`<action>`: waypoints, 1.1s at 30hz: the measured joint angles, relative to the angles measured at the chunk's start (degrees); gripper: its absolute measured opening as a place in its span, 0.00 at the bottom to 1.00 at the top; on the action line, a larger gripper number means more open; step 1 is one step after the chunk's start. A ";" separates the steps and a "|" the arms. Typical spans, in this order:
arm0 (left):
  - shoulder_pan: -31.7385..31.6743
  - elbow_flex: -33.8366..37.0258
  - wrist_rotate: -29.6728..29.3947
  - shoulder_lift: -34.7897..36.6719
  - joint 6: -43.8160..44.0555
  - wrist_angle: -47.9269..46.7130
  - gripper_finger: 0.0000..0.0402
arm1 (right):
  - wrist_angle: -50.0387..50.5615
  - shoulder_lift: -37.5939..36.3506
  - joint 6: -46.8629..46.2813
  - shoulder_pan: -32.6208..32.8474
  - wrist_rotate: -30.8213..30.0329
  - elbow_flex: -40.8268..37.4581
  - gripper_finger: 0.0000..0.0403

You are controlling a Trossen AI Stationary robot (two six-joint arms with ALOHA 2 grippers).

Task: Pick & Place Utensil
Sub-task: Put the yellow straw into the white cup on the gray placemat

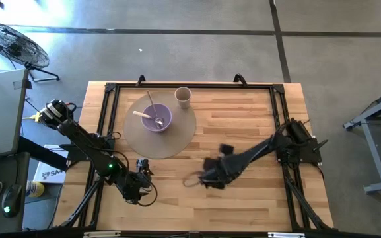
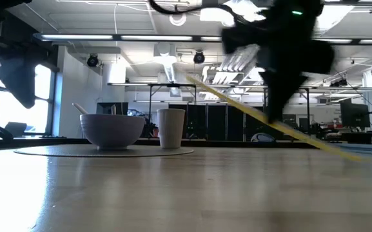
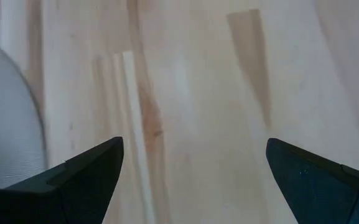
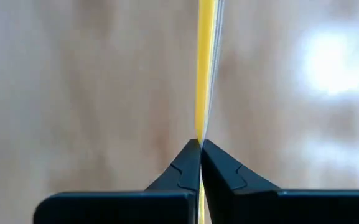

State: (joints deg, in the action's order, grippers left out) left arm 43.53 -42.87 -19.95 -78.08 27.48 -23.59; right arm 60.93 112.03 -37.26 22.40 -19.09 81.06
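Right gripper (image 4: 201, 144): fingers pressed together on a thin yellow utensil (image 4: 205, 68), which runs straight out ahead of the tips. In the low view it hangs slanted, its low end near the table (image 1: 243, 122). Left gripper (image 3: 191, 168): fingers wide apart, nothing between them, waiting over bare wood near the front edge. Bowl (image 1: 156, 118): on a round mat (image 1: 177, 135), well off from the right gripper, already holding utensils; cup (image 1: 183, 97) just beside it. Status: pick judged done; carry and placement remain.
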 joint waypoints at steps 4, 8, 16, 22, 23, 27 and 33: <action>-0.01 -0.91 5.84 -0.02 -3.56 -1.80 0.96 | -3.20 0.00 0.93 -4.22 -10.58 6.18 0.00; 0.65 -2.15 7.92 0.31 -4.12 -5.59 0.96 | -16.37 -0.07 8.92 -8.23 -16.58 9.99 0.01; 7.55 -2.26 0.43 6.91 4.37 -16.00 0.96 | -57.28 -0.17 28.91 -15.83 -9.80 8.71 0.00; 14.69 -2.26 -10.31 13.76 6.05 -17.60 0.96 | -72.05 -0.26 36.38 -19.94 -13.15 8.76 0.00; 15.58 -2.26 -11.67 14.50 6.06 -17.61 0.96 | -73.19 -0.24 36.91 -20.78 -14.54 8.74 0.00; 17.90 -2.26 -13.81 16.72 6.05 -17.65 0.96 | -74.08 -0.26 36.19 -25.16 -20.07 8.76 0.00; 17.99 -2.26 -13.65 17.14 5.95 -18.49 0.96 | -73.05 -0.26 29.98 -31.17 -25.00 8.74 0.00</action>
State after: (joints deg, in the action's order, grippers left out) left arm 61.52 -45.12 -33.61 -60.95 33.43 -42.08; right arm -12.12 111.77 -7.28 -8.77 -44.09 89.80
